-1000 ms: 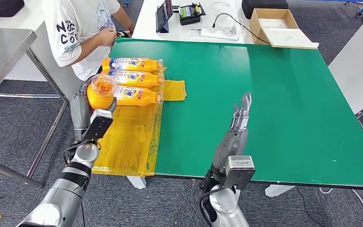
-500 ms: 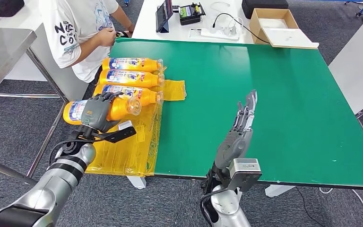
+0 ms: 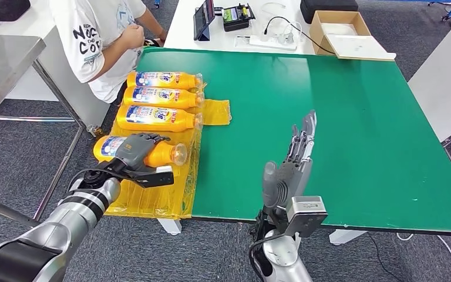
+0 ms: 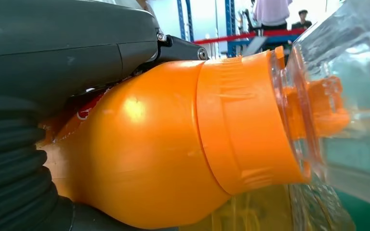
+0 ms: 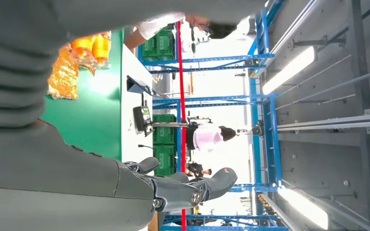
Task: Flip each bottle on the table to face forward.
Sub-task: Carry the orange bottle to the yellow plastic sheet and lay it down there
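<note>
Four orange bottles with blue-and-white labels are on or just above a yellow plastic sheet (image 3: 158,182) at the left end of the green table (image 3: 329,129). Three of them (image 3: 163,79) (image 3: 161,97) (image 3: 157,117) lie in a row at the back, caps pointing right. My left hand (image 3: 136,149) grips the fourth bottle (image 3: 152,154) around its middle, held sideways in front of the row with its clear cap to the right. Close up, that orange bottle (image 4: 173,144) has my left hand (image 4: 58,62) wrapped over it. My right hand (image 3: 290,167) is raised over the table's front edge, fingers straight and apart, holding nothing.
A person in a white T-shirt (image 3: 97,35) sits at the table's far left corner, close to the bottles. Behind the green table a white table carries a tablet (image 3: 203,20), cables and a cardboard box (image 3: 340,29). A steel table (image 3: 0,64) stands to the left.
My left hand turned the bottle from upright-facing to lying sideways and brought it down toward the yellow sheet in front of the row. My right hand rotated slightly and stayed raised.
</note>
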